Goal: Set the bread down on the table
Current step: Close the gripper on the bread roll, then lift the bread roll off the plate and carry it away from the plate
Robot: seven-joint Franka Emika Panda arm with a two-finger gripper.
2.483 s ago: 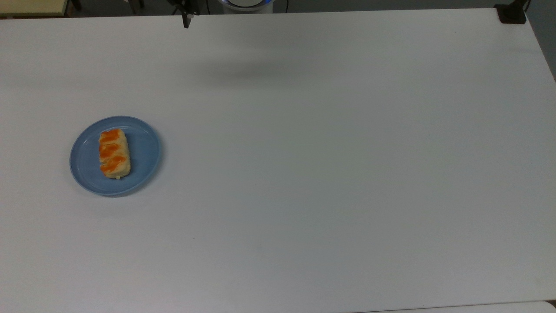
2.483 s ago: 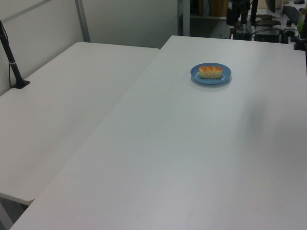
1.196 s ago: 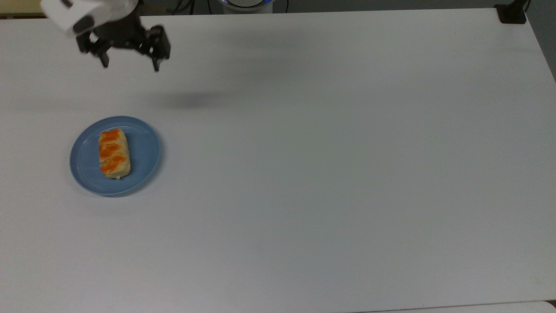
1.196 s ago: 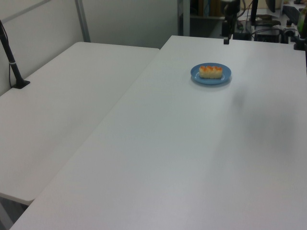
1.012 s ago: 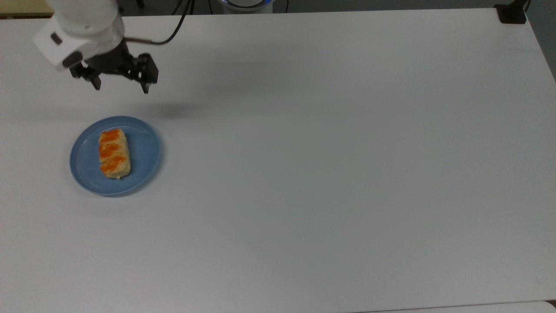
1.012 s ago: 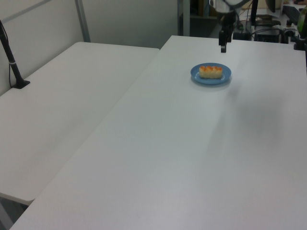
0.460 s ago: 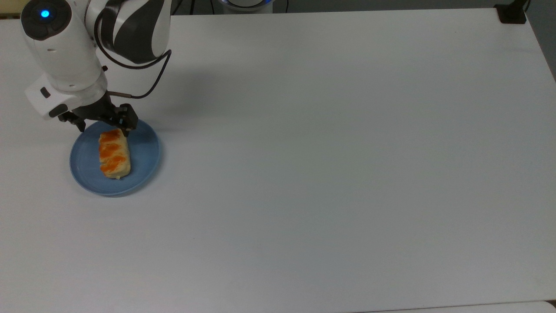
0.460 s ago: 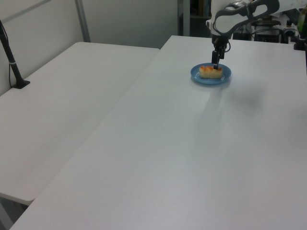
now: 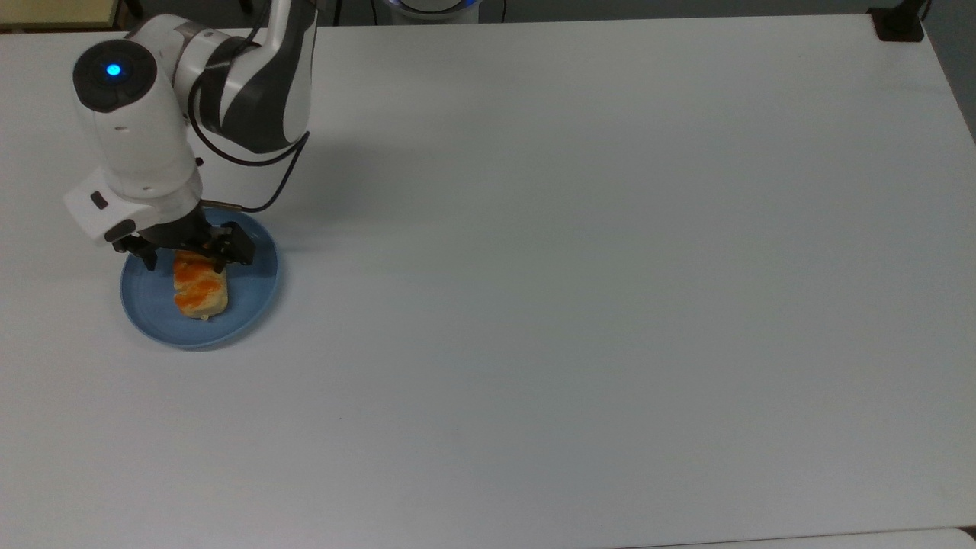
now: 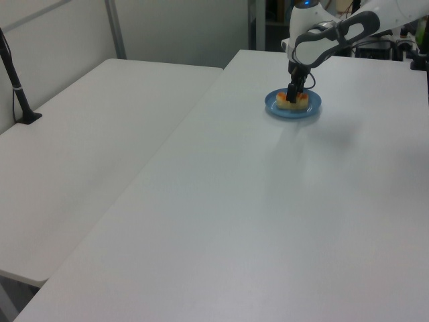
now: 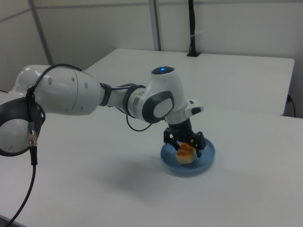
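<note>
The bread is seen lying on the blue plate, with its long side running up and down in the top view and its orange patches turned upward; it is not yet placed on the table. The plate is set near the top view's left edge of the table, and in the left view the same plate is found at the far end of the table. The gripper is lowered over the end of the bread nearer the plate's upper rim in the top view, and its fingers are held apart, one on each side of the bread. Whether the bread is touched by them cannot be told. In the right view the gripper is seen straddling the bread inside the plate, with the white arm stretched in from the right view's left. A second white table is joined to the first, on the left view's left of the plate.
</note>
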